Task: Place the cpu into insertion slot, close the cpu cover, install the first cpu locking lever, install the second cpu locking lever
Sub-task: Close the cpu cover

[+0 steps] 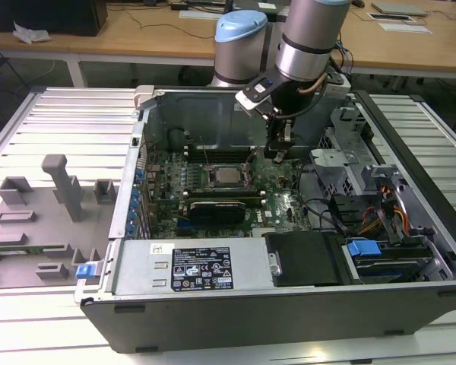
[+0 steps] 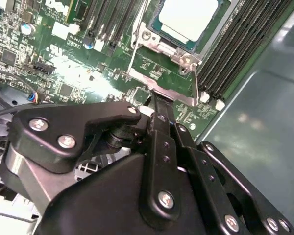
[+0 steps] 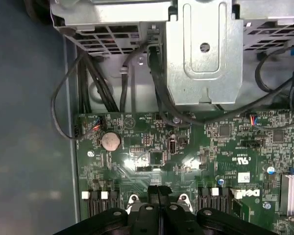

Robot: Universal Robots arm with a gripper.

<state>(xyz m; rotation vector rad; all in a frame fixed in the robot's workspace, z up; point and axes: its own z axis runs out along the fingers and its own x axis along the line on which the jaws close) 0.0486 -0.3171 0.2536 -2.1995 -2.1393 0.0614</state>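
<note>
There is one robot arm (image 1: 313,46) with one gripper (image 1: 278,156), and one open computer case (image 1: 289,312). The case holds one green circuit board (image 1: 285,201), which has one insertion slot (image 1: 210,176) containing one cpu (image 2: 186,17). The first wrist view shows one round coin battery (image 3: 110,141), two socket screws (image 3: 133,199) and four white slot clips (image 3: 85,195), in two pairs.

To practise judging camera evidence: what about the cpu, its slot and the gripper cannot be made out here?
The cpu: partly cut off by the picture's edge in the second wrist view.
The insertion slot: whether it is locked down is too small to tell in the exterior view.
The gripper: whatever its shut tips touch is hidden behind its own body in the first wrist view.
</note>
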